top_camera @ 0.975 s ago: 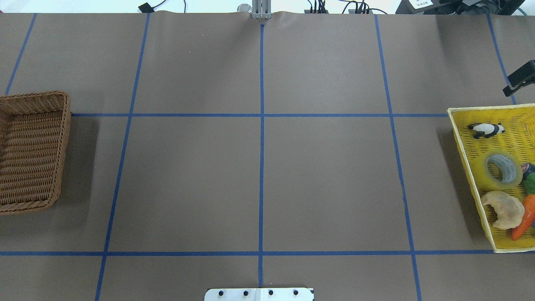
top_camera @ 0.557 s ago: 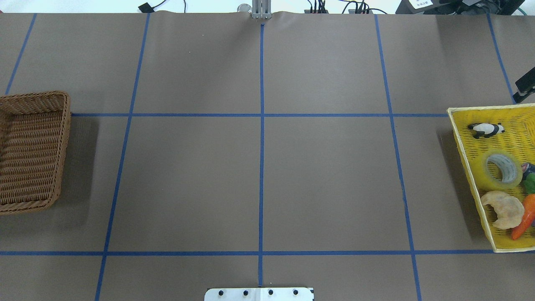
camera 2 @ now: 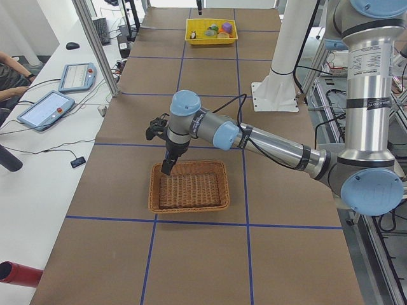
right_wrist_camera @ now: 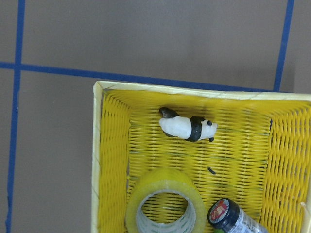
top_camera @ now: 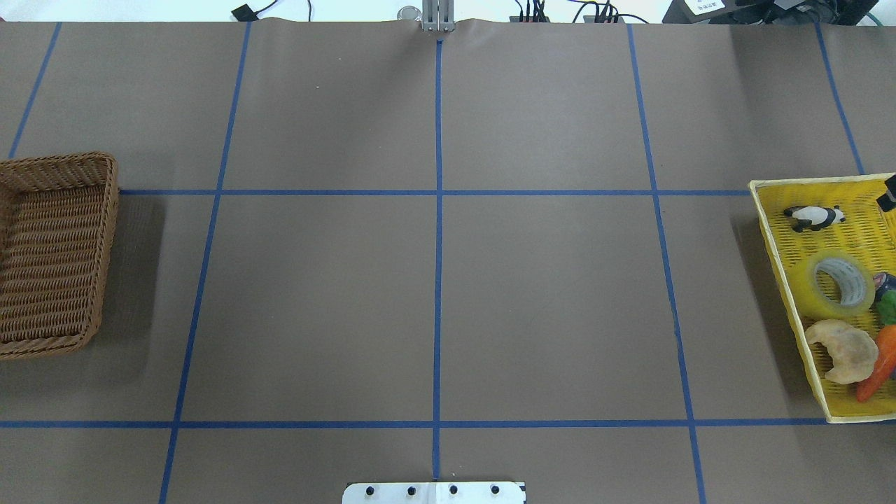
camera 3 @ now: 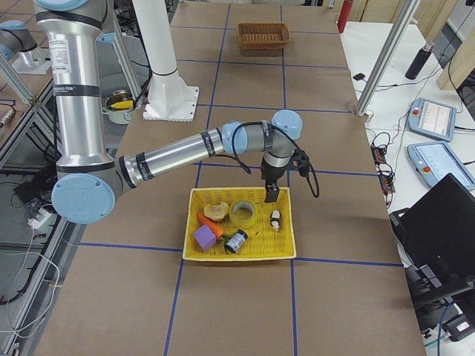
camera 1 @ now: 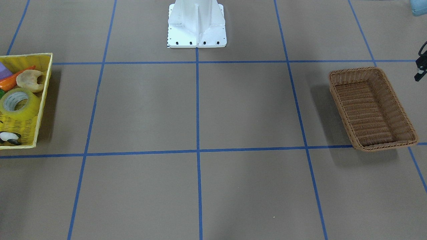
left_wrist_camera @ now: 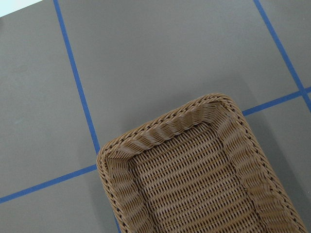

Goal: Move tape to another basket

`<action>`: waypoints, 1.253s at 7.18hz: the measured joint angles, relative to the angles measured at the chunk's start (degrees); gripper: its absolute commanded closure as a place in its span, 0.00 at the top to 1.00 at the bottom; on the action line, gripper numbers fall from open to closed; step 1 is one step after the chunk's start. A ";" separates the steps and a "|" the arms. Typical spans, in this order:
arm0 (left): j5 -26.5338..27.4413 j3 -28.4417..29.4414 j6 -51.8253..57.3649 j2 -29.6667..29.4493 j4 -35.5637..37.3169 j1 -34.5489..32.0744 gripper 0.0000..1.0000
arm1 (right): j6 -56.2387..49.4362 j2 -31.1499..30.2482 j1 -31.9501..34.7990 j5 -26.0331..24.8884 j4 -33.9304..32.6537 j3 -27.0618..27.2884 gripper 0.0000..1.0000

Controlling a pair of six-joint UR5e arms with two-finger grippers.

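Shift, overhead: right gripper (top_camera: 889, 198) has slid toward the robot, now over yellow basket's (top_camera: 773, 245) far end.
Front: tape (camera 1: 20, 111) lies flat in yellow basket beside croissant (camera 1: 29, 80); wicker basket (camera 1: 373, 108) well apart.
Left side: left gripper (camera 2: 166, 166) hovers over wicker basket's far edge; fingers' spread cannot be told.
Right side: right gripper's spread likewise unclear.

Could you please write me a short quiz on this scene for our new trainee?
1. True or false: the tape lies in the wicker basket.
2. Which animal shares the yellow basket with it? A) panda B) duck C) frog
3. Which basket does the left wrist view show?
Key: 1 false; 2 A; 3 the wicker basket.
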 measured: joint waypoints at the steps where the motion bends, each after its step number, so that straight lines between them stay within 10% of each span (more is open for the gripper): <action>1: -0.03 -0.62 -0.02 0.15 0.01 0.00 0.98 | -1.24 -4.07 -1.18 0.18 10.54 -2.43 1.00; 3: -0.02 -1.49 -0.14 0.25 0.01 0.01 0.98 | -2.54 -7.49 -5.90 -0.02 21.07 -5.65 1.00; 8: -0.17 -2.70 -1.55 1.16 -0.02 0.07 0.98 | -8.04 -6.05 -11.47 -1.22 22.96 -11.33 0.95; 9: -0.26 -3.14 -1.63 1.27 0.06 0.11 0.98 | -8.85 -4.77 -11.50 -1.37 23.00 -13.44 0.71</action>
